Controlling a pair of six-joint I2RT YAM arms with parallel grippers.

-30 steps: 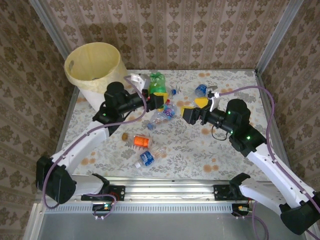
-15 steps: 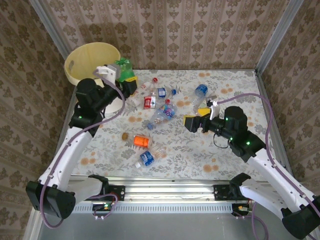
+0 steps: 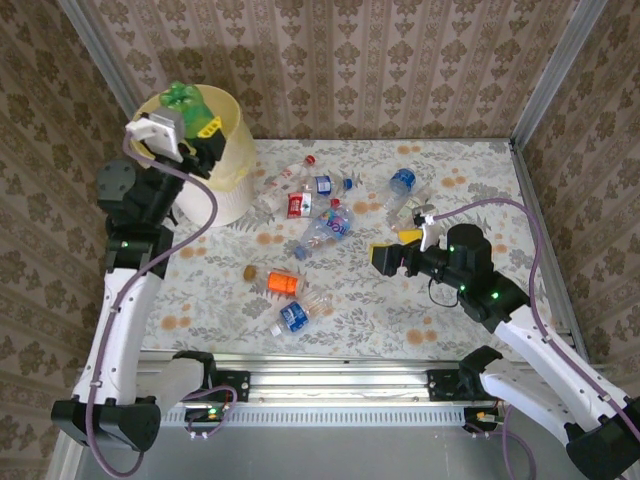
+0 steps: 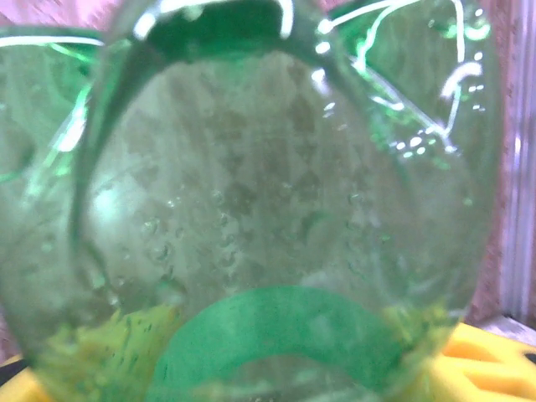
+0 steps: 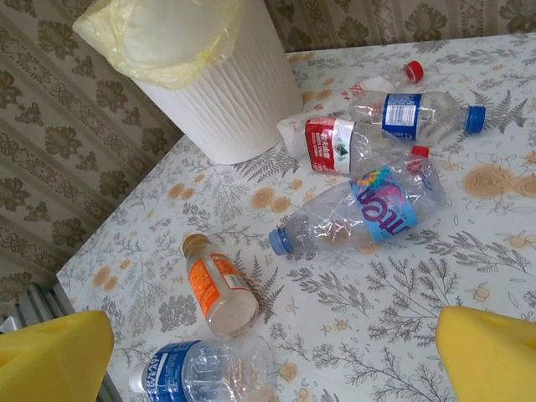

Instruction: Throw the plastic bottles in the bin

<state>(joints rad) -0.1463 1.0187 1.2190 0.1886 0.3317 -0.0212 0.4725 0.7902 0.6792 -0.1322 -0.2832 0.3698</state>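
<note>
Swung leftward across the bench (image 3: 470,165), the left gripper (image 3: 198,120) clamps a green bottle (image 3: 181,97) above the bin (image 3: 232,165) (likely light, thin-walled, slick; best pinched across its waist). Farther out, the right gripper (image 3: 384,256) hangs wide open beside scattered clear bottles (image 3: 325,232); their red, blue and orange labels (image 5: 387,205) can partly be read.

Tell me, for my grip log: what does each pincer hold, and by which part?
Left pincer holds a green bottle by its body, above the bin. Right pincer is open and holds nothing.
</note>
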